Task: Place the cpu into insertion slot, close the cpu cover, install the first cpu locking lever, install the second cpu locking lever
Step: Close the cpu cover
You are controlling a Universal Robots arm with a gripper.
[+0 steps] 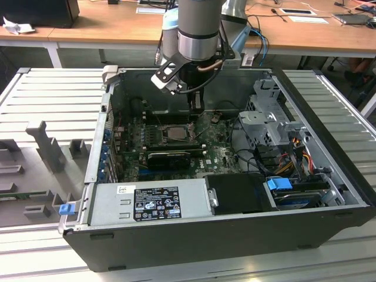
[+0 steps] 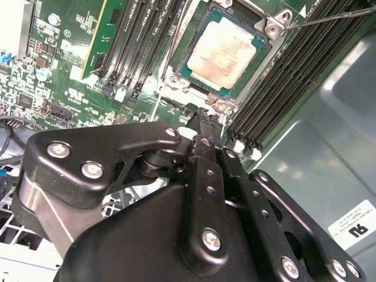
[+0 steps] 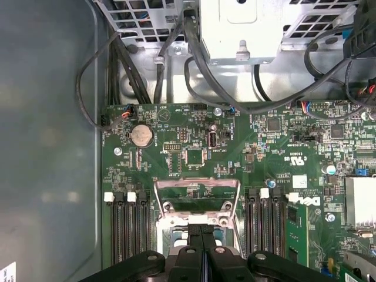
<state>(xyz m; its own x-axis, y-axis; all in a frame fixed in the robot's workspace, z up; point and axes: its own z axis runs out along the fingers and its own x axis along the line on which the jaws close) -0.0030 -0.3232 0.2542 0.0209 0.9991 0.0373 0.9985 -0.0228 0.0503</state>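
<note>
The cpu, a silvery square chip with green edges showing, lies flat in the black-framed insertion slot. In the exterior view the cpu sits mid-motherboard, just to the exterior view's left of my gripper. The cpu cover, a thin silver frame with a square window, stands lifted off the chip. My gripper is shut, its black fingers pressed together with nothing between them, tips right at the cover's lower edge. In the second wrist view my gripper hovers beside the slot's corner. A thin wire lever runs off one corner.
Long black memory slots flank the socket on both sides. A black expansion card lies in front of it, then the grey power supply box. A metal drive cage and cables crowd the exterior view's right.
</note>
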